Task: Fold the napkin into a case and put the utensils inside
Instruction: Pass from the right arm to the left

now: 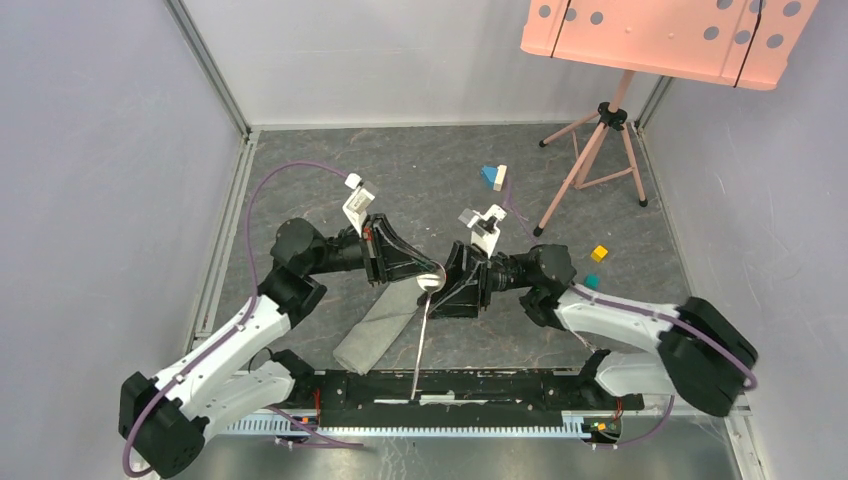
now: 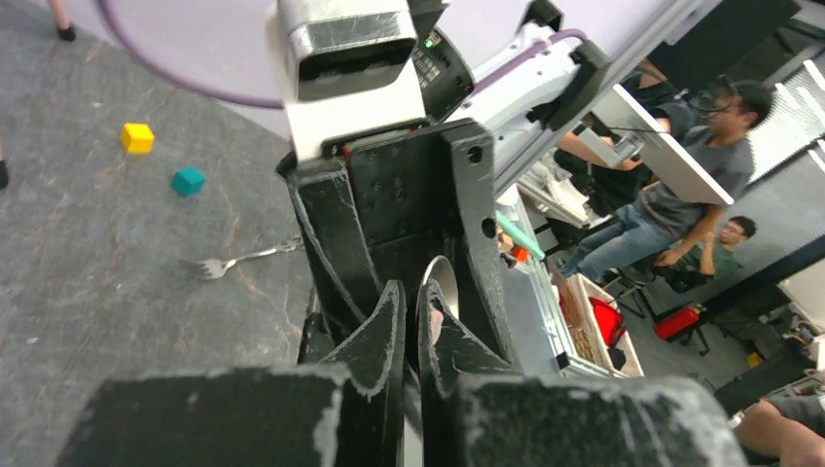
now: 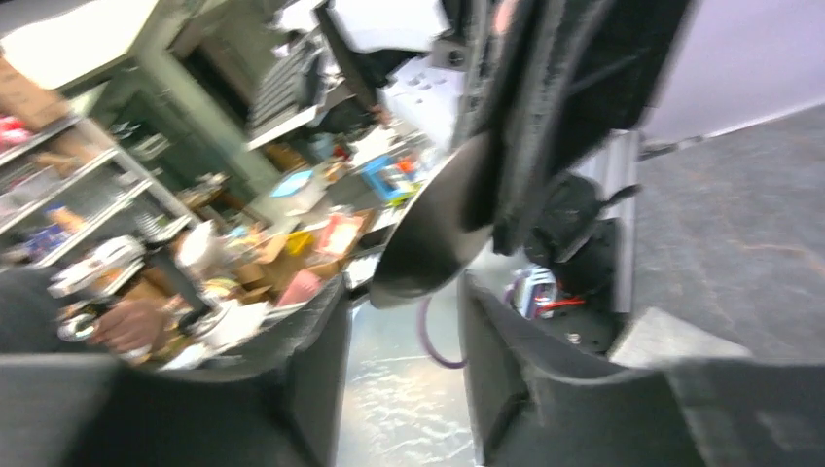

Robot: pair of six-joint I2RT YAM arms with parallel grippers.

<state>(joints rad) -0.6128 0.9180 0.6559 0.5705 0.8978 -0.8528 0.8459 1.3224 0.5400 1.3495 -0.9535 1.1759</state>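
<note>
Right wrist view is blurred, the spoon point(image 3: 433, 233) bowl partly hidden.

spoon point(image 3: 435, 236) blurred, its bowl partly hidden

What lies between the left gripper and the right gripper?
The spoon: its round bowl sits between the left gripper and the right gripper, and its handle runs down the picture. The top external view shows this.
</note>
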